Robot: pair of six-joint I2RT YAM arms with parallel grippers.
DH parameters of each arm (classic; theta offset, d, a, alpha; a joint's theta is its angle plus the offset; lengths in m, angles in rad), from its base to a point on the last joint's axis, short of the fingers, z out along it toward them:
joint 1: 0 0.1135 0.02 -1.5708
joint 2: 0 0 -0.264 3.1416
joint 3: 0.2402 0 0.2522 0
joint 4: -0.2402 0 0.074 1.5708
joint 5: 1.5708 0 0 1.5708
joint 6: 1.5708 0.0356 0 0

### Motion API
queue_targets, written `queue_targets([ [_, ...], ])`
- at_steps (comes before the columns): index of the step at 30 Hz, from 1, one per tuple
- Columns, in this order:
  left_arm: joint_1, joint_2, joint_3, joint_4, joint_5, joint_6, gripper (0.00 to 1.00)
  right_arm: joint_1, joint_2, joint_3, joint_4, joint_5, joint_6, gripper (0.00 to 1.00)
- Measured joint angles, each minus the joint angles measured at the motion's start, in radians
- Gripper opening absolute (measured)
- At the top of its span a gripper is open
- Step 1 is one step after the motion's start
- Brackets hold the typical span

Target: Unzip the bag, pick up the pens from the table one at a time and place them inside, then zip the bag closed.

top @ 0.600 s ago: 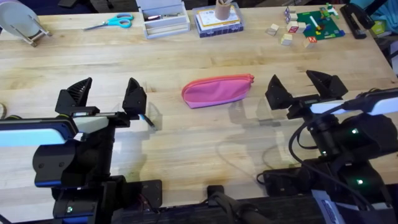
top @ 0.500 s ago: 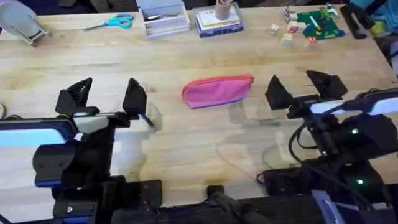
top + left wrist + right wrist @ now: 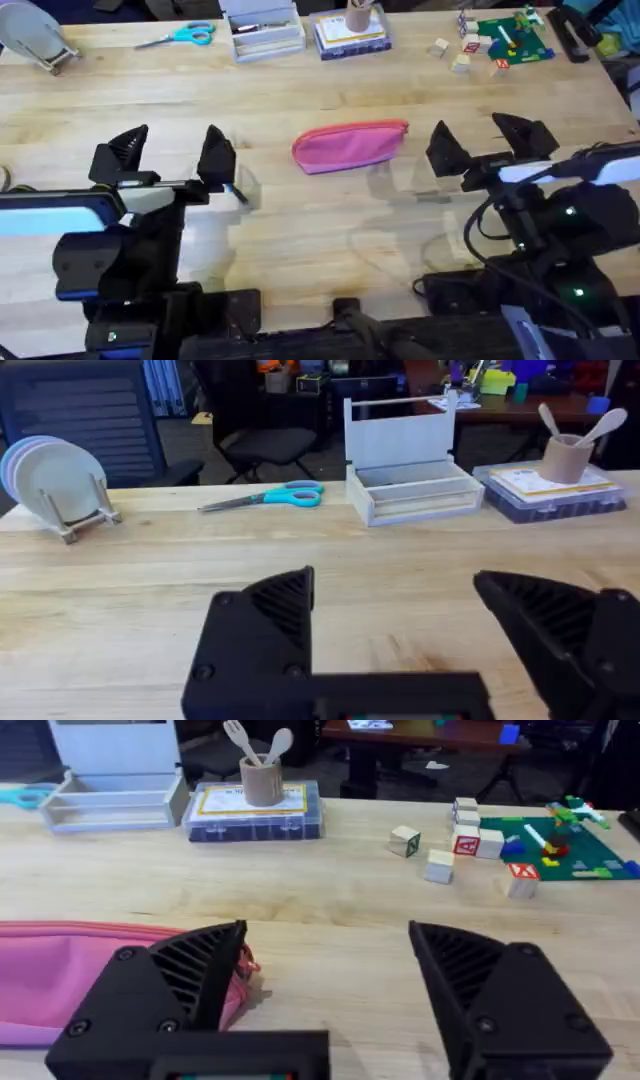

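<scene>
Pink fabric bag (image 3: 350, 146) is seen lying zipped at the middle of the wooden table (image 3: 300, 230), between two released grippers.

No brand or writing can be read, except letters on the small blocks (image 3: 465, 844) beside a green baseplate (image 3: 513, 39) at the far right edge. The left gripper (image 3: 172, 156) and right gripper (image 3: 480, 143) are held with jaws spread wide, grasping nothing; a dark pen (image 3: 237, 193) is seen just beside the left one. Blue-handled scissors (image 3: 265, 498), a clear tray (image 3: 412, 490), a plate rack (image 3: 62, 485) and a cup of wooden utensils (image 3: 262, 775) are lined along the far edge; bare planks are left around the bag.
</scene>
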Motion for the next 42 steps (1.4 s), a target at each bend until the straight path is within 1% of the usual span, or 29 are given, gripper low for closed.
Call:
queue_targets([
  [4,0.000,0.000,0.003,-0.031,0.000,0.000,0.994,0.000,0.000,0.001,-0.002,-0.004,0.000,0.998],
  [7,0.000,0.001,0.034,-0.129,-0.001,0.012,0.994,0.000,0.000,0.013,-0.026,-0.007,0.005,0.998],
  [10,0.000,0.010,0.122,-0.260,-0.003,0.040,0.994,0.000,0.001,0.060,-0.121,-0.018,0.012,0.997],
  [13,0.000,0.056,0.232,-0.323,-0.003,0.068,0.993,0.000,0.009,0.127,-0.211,-0.024,0.016,0.997],
  [16,0.000,0.138,0.350,-0.368,-0.001,0.084,0.993,0.000,0.035,0.232,-0.307,-0.031,0.018,0.998],
  [19,0.000,0.247,0.458,-0.418,0.011,0.094,0.993,0.000,0.078,0.344,-0.400,-0.034,0.019,0.997],
  [24,0.000,0.466,0.628,-0.505,0.035,0.099,0.993,0.000,0.195,0.512,-0.533,-0.034,0.019,0.997],
  [27,0.000,0.587,0.715,-0.527,0.053,0.099,0.993,0.000,0.273,0.596,-0.589,-0.034,0.019,0.997],
  [30,0.000,0.690,0.791,-0.530,0.087,0.109,0.993,0.000,0.351,0.674,-0.647,-0.034,0.019,0.997],
  [33,0.000,0.775,0.854,-0.541,0.154,0.157,0.994,0.000,0.424,0.741,-0.694,-0.034,0.019,0.997],
  [37,0.000,0.860,0.907,-0.561,0.259,0.247,0.994,0.000,0.488,0.792,-0.703,-0.034,0.019,0.997],
  [42,-0.008,0.928,0.913,-0.571,0.391,0.373,0.994,0.000,0.504,0.800,-0.706,-0.034,0.019,0.998],
])
